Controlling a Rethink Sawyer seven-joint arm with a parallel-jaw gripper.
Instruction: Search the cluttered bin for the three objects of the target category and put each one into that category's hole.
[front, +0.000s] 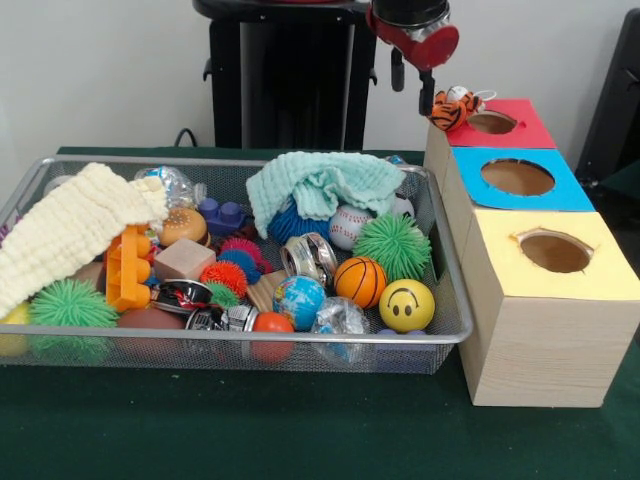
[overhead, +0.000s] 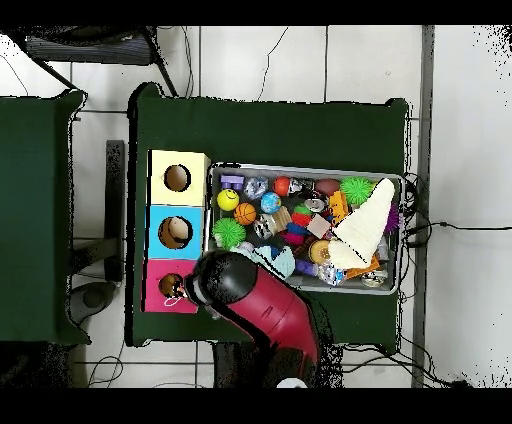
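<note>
The cluttered bin (front: 240, 335), a silver wire-mesh basket, holds balls, spiky balls, cloths, blocks and other toys; it also shows in the overhead view (overhead: 305, 170). A small tiger plush toy (front: 450, 108) lies at the left edge of the red surround, right beside the red hole (front: 492, 122). My gripper (front: 413, 95) hangs just above and left of the toy. Its fingers stand apart and the toy is not between them. In the overhead view my arm (overhead: 250, 300) hides the gripper next to the red hole (overhead: 170, 287).
Three pale wooden boxes stand in a row right of the bin, with the red surround farthest, then the blue-surrounded hole (front: 517, 177) and the yellow-surrounded hole (front: 555, 252). A cream cloth (front: 70, 235) and a mint cloth (front: 320, 185) cover parts of the bin.
</note>
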